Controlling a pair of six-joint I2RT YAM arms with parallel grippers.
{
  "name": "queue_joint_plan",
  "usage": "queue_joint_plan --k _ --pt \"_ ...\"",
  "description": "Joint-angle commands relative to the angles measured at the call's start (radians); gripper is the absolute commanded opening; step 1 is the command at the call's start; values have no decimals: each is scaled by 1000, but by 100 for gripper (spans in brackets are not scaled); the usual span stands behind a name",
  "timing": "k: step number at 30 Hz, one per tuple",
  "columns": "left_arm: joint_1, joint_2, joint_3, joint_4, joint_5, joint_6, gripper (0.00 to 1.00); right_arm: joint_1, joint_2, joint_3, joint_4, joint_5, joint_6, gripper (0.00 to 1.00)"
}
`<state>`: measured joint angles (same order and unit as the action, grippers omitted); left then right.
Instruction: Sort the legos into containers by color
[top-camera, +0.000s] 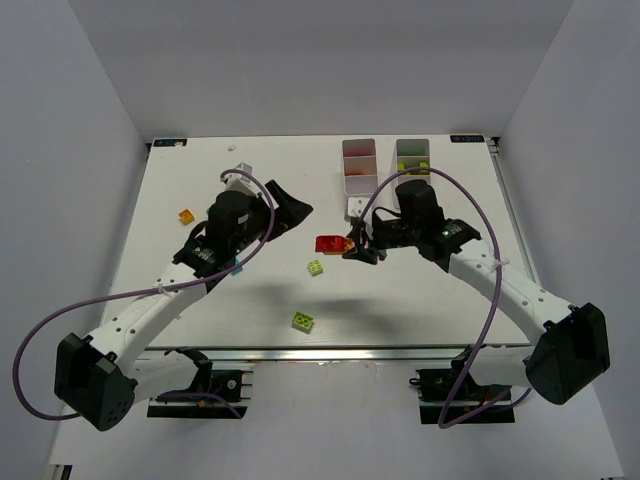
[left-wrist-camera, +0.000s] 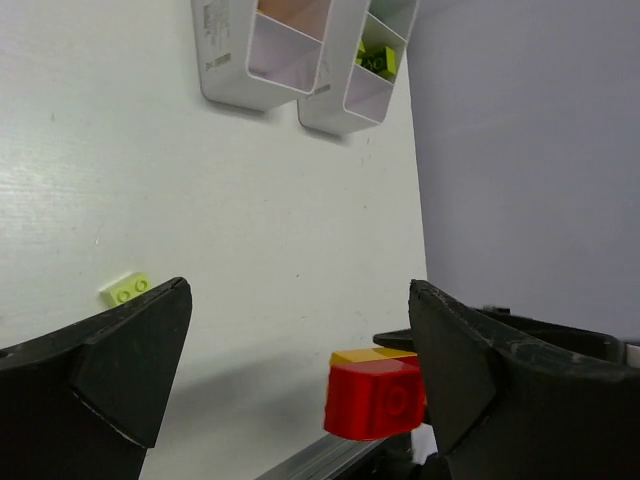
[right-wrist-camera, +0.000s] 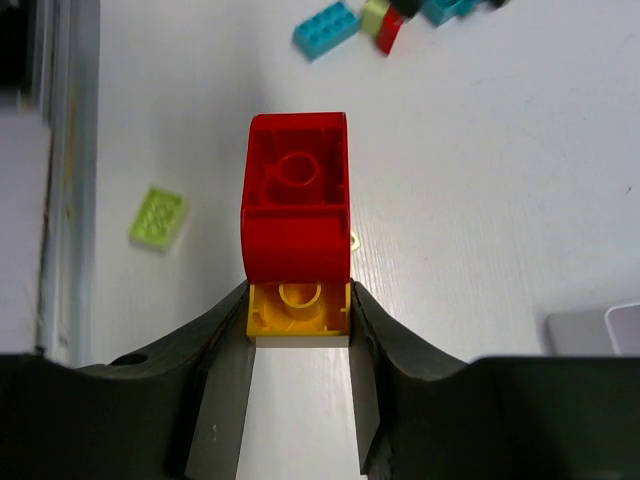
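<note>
Right jaws: yellow brick (right-wrist-camera: 298, 308) is gripped, red brick (right-wrist-camera: 297, 200) attached.
Left jaws: wide, empty.
Step, next: pair likely must be split.

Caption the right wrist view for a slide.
Right pincer clamps a yellow brick with a red brick attached, over the white table.

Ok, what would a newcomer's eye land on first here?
A red brick stuck on a yellow brick, which the right fingers pinch at mid-table. The left fingers gape wide nearby, holding nothing. At the far edge stand two white bins, one with lime bricks.
</note>
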<state>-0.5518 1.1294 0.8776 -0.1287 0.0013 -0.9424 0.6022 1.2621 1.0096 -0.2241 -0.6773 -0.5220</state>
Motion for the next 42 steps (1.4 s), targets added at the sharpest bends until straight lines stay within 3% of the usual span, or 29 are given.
queue_joint_plan --k 1,6,9,10,13,14,17,26,34,42 --pt "1 -14 69 -54 100 200 98 -10 23 76 -280 -94 -429 0" --pt "1 -2 84 -63 236 339 98 -15 14 60 -179 91 -486 0" --pt "1 -45 43 -34 360 482 97 -36 48 147 -352 26 -677 0" --pt "1 -60 23 -13 399 517 95 -39 66 179 -497 4 -790 0" --pt "0 -132 -69 89 524 648 88 -44 160 323 -725 -74 -970 0" --pt "-2 -152 -90 122 542 703 87 -45 215 358 -879 -86 -1013 0" --pt "-5 -207 -149 190 603 770 87 -41 284 474 -1080 -151 -1093 0" --pt "-42 -186 -160 204 655 884 89 25 362 552 -1069 -220 -952 0" --pt "-121 -128 -118 153 623 921 84 28 375 558 -876 -254 -667 0" --pt "-177 -122 -89 78 563 941 80 28 396 561 -842 -254 -590 0"
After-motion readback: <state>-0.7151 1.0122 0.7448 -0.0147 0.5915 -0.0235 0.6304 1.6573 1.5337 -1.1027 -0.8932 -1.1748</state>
